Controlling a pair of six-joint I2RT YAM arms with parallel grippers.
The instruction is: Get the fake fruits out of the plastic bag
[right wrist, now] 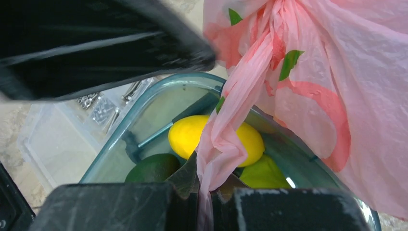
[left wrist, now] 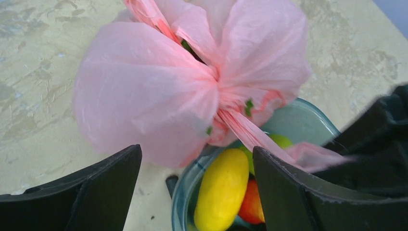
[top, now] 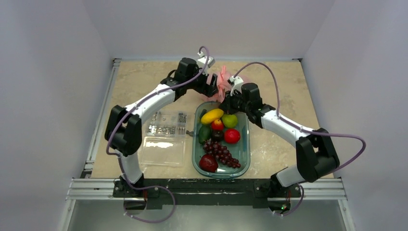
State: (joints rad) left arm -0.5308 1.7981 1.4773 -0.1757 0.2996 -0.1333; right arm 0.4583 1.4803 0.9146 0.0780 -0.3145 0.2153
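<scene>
The pink plastic bag point(top: 223, 80) hangs bunched just beyond the far end of the green tray point(top: 244, 153). Its film point(left wrist: 144, 91) hides whatever fake fruits are inside. My right gripper point(right wrist: 206, 202) is shut on a twisted handle strip of the bag point(right wrist: 219, 139), held above the tray; from above, the right gripper point(top: 230, 98) is at the bag's near side. My left gripper point(left wrist: 197, 187) is open, its fingers point(left wrist: 96, 192) just short of the bag's belly with nothing between them; from above, the left gripper point(top: 213, 88) is at the bag's left side.
The tray holds a yellow oval fruit point(top: 211, 115), a green apple point(top: 230, 120), a dark green fruit point(top: 204, 134), red fruits point(top: 232, 136) and a purple grape bunch point(top: 222, 153). A clear plastic box of screws point(top: 166, 124) lies left of the tray.
</scene>
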